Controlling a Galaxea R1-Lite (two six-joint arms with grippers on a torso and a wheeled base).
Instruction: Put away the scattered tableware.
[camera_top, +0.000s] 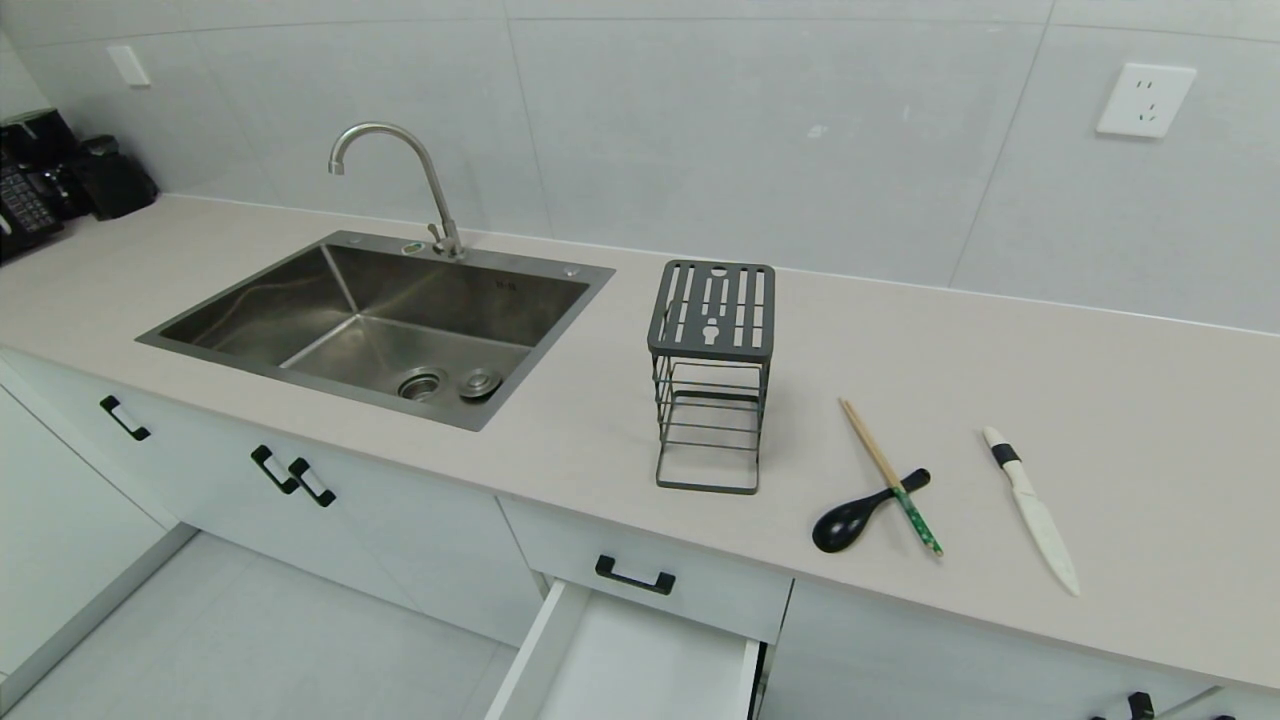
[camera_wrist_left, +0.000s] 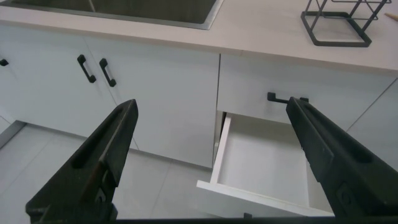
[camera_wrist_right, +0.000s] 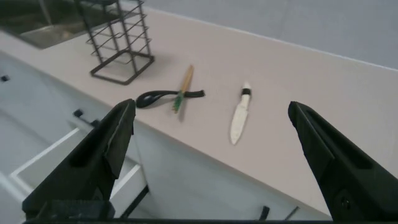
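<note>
Three pieces of tableware loose on the counter; both grippers gape, nothing held.
Black spoon, chopsticks and white knife lie right of centre in the head view, to the right of the wire rack. The chopsticks cross the spoon's handle, touching it; the knife lies apart, further right. Sink at left. Drawer stands pulled out at the bottom edge, below the rack, likely readied for stowing. Left gripper, fingers spread, faces the open drawer. Right gripper, fingers likewise spread, faces the three pieces, judged placed for a first pick. Nothing stowed yet.
</note>
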